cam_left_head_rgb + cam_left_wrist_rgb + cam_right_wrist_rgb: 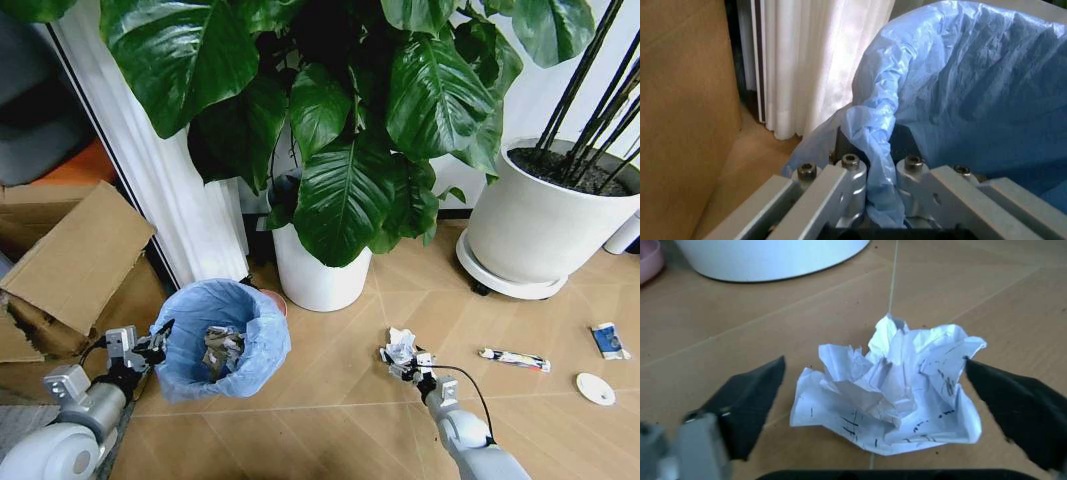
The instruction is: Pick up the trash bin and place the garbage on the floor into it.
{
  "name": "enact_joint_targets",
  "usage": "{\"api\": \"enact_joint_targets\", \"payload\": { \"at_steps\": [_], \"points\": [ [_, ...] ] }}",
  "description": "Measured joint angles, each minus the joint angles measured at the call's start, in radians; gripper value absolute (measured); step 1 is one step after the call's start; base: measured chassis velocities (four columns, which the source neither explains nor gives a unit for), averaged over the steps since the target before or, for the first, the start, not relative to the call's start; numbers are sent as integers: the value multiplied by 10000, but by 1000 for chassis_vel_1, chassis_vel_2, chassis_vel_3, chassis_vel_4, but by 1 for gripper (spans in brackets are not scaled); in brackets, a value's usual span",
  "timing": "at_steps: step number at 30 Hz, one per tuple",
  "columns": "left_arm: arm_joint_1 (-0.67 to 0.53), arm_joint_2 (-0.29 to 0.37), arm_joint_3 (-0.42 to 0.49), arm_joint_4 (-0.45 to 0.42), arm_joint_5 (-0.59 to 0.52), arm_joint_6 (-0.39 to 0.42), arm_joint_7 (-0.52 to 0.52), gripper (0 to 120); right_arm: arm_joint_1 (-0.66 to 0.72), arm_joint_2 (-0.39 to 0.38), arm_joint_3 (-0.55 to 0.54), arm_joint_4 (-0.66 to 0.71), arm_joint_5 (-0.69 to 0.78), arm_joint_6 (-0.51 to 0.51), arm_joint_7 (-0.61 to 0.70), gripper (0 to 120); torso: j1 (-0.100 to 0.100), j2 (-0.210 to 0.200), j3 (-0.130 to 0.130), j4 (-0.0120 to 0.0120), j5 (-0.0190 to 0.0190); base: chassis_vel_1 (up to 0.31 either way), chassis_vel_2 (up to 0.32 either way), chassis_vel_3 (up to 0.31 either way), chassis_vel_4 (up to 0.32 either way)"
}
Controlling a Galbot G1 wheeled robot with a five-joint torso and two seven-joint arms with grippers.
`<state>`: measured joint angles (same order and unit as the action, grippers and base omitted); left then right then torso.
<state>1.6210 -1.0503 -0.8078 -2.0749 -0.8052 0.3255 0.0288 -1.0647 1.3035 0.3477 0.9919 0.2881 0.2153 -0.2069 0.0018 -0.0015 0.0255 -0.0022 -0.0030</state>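
The trash bin [225, 335], lined with a crinkled light-blue bag, is on the floor [340, 420] at the left, with a paper scrap [222, 348] inside. My left gripper [155, 345] is shut on its near-left rim; the left wrist view shows the fingers [850, 185] pinching the folded bag and rim [877, 145]. A crumpled white paper wad [400, 345] lies on the floor right of the bin. My right gripper [407, 362] is open and low over it, its black fingertips [750, 392] either side of the wad [890, 390]. Further right lie a flat tube [515, 358], a blue-white packet [607, 340] and a white disc [595, 388].
A white plant pot [315, 275] stands just behind the bin, its big leaves overhanging. A larger white pot [540, 235] is at the back right. Cardboard [70, 260] and a white curtain [180, 190] close off the left. A pink object [272, 298] sits behind the bin.
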Motion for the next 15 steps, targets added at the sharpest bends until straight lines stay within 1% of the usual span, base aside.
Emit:
{"api": "enact_joint_targets", "payload": {
  "at_steps": [1,2,4,5,7,8,10,11,12,13,15],
  "points": [
    [0,0,0,0,0,0,0,0,0,0,0,0,0,0,0,95,0,0,0,0,0,0,0,0,0],
    [1,1,-7,0,-4,2,-4,0,75,30,-3,-118,-3,16,-38,92,0,0,0,0,0,0,0,0,0],
    [5,1,-13,0,-9,5,-6,0,212,75,-25,-300,-14,43,-117,80,0,0,0,0,-1,0,0,0,0],
    [5,1,-13,0,-9,5,-6,0,212,75,-25,-300,-14,43,-117,80,0,0,0,0,-1,0,0,0,0],
    [3,-11,-14,1,-9,5,-7,0,322,116,-43,-489,-26,55,-175,70,0,0,0,-1,-1,0,0,0,0],
    [3,-11,-14,1,-9,5,-7,0,322,116,-43,-489,-26,55,-175,70,0,0,0,-1,-1,0,0,0,0],
    [-4,-25,-12,15,-8,5,-6,0,413,151,-49,-641,-39,64,-225,60,0,0,0,-1,-1,0,0,0,0],
    [-10,-30,-10,24,-6,6,-7,0,442,162,-59,-694,-39,64,-231,58,0,0,0,0,-1,0,0,0,0],
    [-18,-30,-9,30,-6,5,-7,0,465,171,-73,-740,-39,64,-234,51,0,0,0,0,-1,0,0,0,0],
    [-18,-30,-9,30,-6,5,-7,0,465,171,-73,-740,-39,64,-234,51,0,0,0,0,-1,0,0,0,0],
    [-27,-30,-8,37,-6,5,-7,0,481,175,-99,-775,-39,64,-244,43,0,0,0,-1,0,0,0,0,0]
  ]
}}
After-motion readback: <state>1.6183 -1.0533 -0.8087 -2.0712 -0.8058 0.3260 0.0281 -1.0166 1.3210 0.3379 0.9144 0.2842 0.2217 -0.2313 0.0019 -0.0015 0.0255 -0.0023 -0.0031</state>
